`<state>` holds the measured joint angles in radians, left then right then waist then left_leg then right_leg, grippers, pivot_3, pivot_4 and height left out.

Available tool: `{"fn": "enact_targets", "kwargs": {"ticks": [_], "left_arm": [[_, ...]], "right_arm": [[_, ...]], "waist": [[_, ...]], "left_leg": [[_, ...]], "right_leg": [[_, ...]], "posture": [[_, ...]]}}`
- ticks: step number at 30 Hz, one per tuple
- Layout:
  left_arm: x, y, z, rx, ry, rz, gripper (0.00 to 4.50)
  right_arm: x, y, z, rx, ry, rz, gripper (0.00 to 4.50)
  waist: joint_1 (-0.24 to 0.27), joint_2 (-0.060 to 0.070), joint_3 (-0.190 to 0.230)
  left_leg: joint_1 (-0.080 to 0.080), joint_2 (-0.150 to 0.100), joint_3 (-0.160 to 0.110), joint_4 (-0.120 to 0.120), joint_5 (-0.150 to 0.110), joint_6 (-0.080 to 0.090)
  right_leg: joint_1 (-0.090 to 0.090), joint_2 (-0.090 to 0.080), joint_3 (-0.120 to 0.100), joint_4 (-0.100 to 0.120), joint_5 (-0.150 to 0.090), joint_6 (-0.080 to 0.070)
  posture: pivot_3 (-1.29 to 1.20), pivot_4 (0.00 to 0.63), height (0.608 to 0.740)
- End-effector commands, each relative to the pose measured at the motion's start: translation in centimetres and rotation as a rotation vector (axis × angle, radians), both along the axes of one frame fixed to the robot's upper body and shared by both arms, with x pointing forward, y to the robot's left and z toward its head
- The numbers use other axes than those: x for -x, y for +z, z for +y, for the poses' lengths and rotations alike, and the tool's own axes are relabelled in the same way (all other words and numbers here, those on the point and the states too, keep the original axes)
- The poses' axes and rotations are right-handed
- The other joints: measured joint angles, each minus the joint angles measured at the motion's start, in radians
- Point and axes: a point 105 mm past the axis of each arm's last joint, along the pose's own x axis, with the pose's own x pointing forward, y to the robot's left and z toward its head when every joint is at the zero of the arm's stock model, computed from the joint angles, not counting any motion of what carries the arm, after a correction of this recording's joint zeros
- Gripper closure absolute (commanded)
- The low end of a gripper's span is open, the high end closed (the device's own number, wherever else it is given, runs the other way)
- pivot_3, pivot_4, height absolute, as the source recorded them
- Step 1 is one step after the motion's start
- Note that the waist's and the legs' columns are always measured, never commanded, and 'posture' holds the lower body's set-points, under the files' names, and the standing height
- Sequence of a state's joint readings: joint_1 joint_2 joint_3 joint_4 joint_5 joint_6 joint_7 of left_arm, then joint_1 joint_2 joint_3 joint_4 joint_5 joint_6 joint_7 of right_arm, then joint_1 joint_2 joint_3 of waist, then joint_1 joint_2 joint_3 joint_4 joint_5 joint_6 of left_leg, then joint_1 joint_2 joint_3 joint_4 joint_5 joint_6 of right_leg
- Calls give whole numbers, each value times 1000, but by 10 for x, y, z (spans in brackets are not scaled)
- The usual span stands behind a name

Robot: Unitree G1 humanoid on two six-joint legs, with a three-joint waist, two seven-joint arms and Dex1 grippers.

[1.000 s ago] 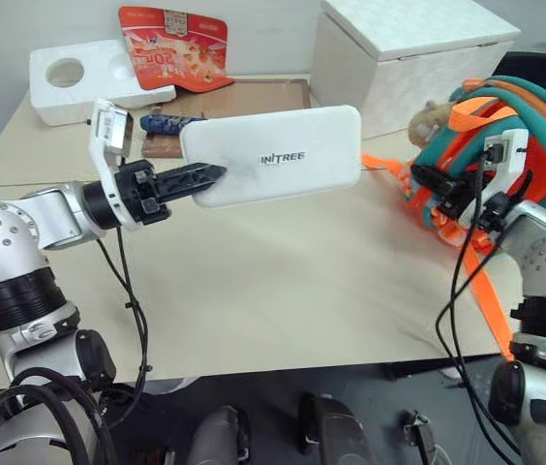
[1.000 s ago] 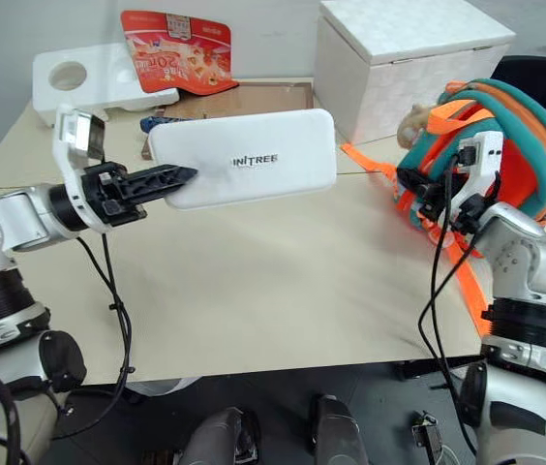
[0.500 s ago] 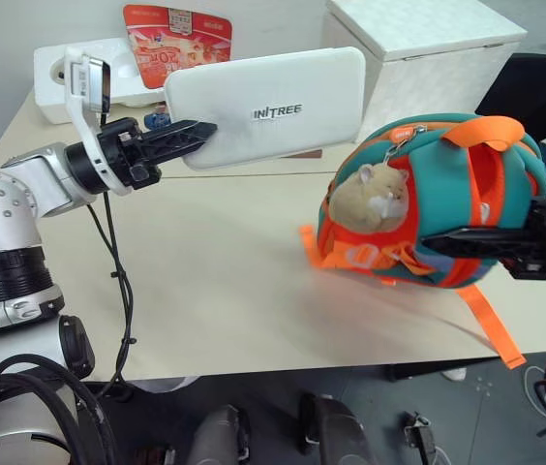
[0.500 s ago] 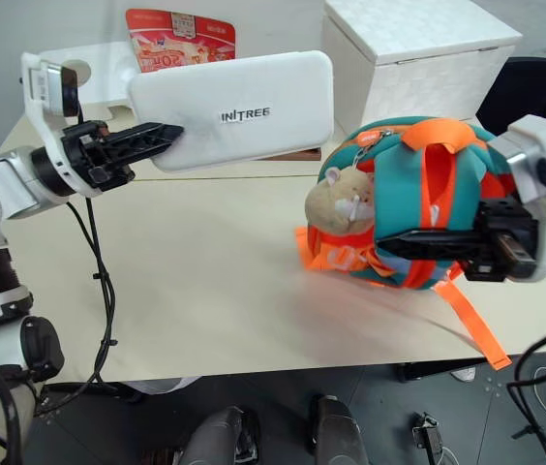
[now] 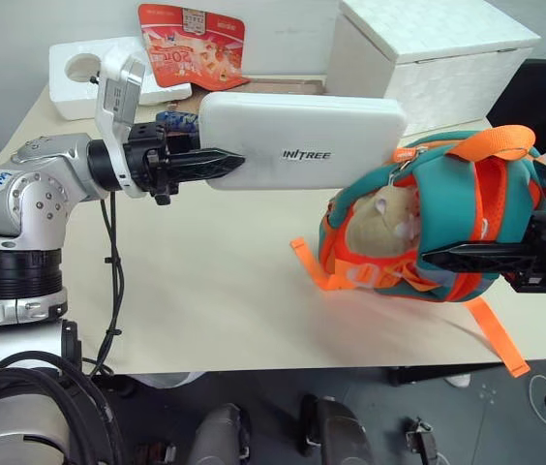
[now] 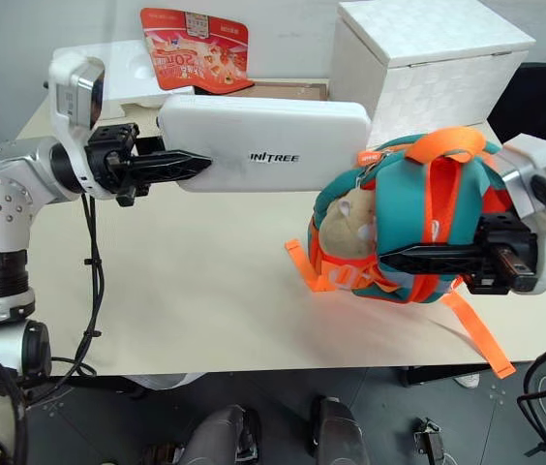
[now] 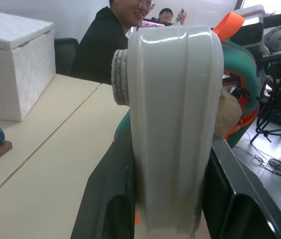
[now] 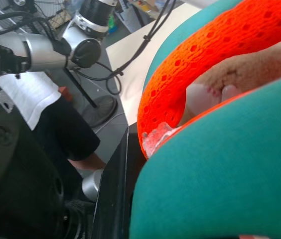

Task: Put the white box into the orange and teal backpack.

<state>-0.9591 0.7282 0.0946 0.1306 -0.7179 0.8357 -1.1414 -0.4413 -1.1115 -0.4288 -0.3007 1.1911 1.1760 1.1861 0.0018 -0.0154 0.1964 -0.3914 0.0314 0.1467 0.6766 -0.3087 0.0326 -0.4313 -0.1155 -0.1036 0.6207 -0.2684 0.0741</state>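
My left gripper (image 5: 223,161) is shut on one short end of the white box (image 5: 302,141), a slim case with dark lettering held level above the table. In the left wrist view the box (image 7: 173,124) stands edge-on between my black fingers (image 7: 105,204). Its far end hangs close over the top of the orange and teal backpack (image 5: 447,208), at the table's front right. A tan plush toy (image 5: 379,228) faces the box. My right gripper (image 5: 439,258) is shut on the backpack's side; the right wrist view shows teal fabric (image 8: 230,174) and an orange mesh strap (image 8: 205,64) against one finger (image 8: 113,199).
A large white textured cube (image 5: 438,48) stands at the table's back right. A styrofoam block (image 5: 84,73), a red package (image 5: 191,44) and a small blue object (image 5: 178,120) lie at the back left. A person (image 7: 105,45) sits beyond the table (image 5: 205,291).
My right gripper pulled the backpack from the table's far right edge toward the front and turned it so the plush faces the box. The left gripper rolled, and the box's far end came close to the backpack.
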Motion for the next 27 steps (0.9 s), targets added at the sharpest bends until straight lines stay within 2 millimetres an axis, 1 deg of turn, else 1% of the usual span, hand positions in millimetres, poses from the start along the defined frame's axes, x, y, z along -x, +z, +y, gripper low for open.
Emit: {"fn": "enact_targets", "kwargs": {"ticks": [1, 4, 6, 8, 11, 16, 18, 20, 21, 23, 25, 26, 27], "left_arm": [[8, 16, 2, -50, -45, -87, 3238], [8, 14, 1, -108, -69, -101, 3238], [7, 5, -3, -166, -90, -108, 3238], [4, -6, -9, -232, -106, -135, 3238], [-2, -12, -21, -268, -120, -169, 3238], [-16, -20, -66, -272, -159, -249, 3238], [-21, -21, -90, -232, -169, -270, 3238], [-25, -24, -120, -192, -173, -268, 3238], [-26, -25, -131, -180, -176, -267, 3238], [-28, -30, -146, -174, -170, -267, 3238], [-29, -41, -167, -174, -153, -227, 3238], [-29, -43, -172, -174, -149, -215, 3238], [-30, -45, -175, -168, -137, -201, 2897]], "right_arm": [[-1, 3, -1, -7, -3, -30, 4492], [0, 2, -1, -6, -2, -31, 4492], [-1, 0, 0, -3, 0, -34, 4492], [-1, -1, 1, 0, 3, -37, 4492], [-1, -3, 3, 5, 12, -43, 4492], [2, -8, 9, 12, 36, -50, 4492], [3, -10, 12, 15, 45, -50, 4492], [4, -13, 14, 12, 46, -54, 4492], [3, -14, 15, 10, 45, -56, 4492], [3, -15, 16, 6, 42, -61, 4492], [0, -17, 18, -1, 24, -66, 4492], [0, -18, 19, -3, 19, -68, 4492], [-1, -19, 19, -5, 13, -69, 4498]], "waist": [[-1, 0, 0], [-1, 0, 0], [-1, 0, 0], [0, 0, 0], [3, 0, 0], [19, -1, 0], [23, -1, 0], [24, -1, 0], [24, -1, 0], [23, -1, 0], [18, -1, 1], [18, -1, 1], [18, -1, 1]], "left_leg": [[0, 0, 0, 0, 0, 0], [-1, 0, 0, 1, -1, 1], [-1, 0, 0, 1, -2, 2], [-1, 0, 0, 2, -2, 2], [-1, 0, 0, 4, -2, 2], [-3, -1, -1, 5, -3, 5], [-4, -1, -1, 6, -3, 5], [-5, -1, -1, 6, -3, 5], [-6, -1, -2, 6, -3, 6], [-9, -2, -2, 7, -2, 7], [-11, -2, 0, 7, -2, 8], [-12, -2, 1, 7, -2, 8], [-12, -2, 1, 7, -2, 8]], "right_leg": [[0, 0, 0, 0, 0, 0], [0, 0, 0, 0, 0, 0], [0, 0, -1, 0, 0, 0], [0, 0, -1, 0, 0, 0], [1, 0, -1, 0, 0, 0], [1, -1, -1, -1, 1, 2], [0, 0, -1, -1, 1, 2], [0, 0, -1, -1, 1, 2], [0, 0, -2, -1, 1, 3], [-2, 1, -3, -1, 2, 4], [-6, 1, -3, 0, 3, 6], [-7, 1, -4, 0, 3, 6], [-8, 1, -5, -1, 3, 6]], "posture": [[0, 150, 740], [0, 150, 740], [0, 150, 740], [0, 150, 740], [0, 150, 740], [0, 150, 740], [0, 150, 740], [0, 150, 740], [0, 150, 740], [0, 150, 740], [0, 150, 740], [0, 150, 740], [0, 150, 740]]}}
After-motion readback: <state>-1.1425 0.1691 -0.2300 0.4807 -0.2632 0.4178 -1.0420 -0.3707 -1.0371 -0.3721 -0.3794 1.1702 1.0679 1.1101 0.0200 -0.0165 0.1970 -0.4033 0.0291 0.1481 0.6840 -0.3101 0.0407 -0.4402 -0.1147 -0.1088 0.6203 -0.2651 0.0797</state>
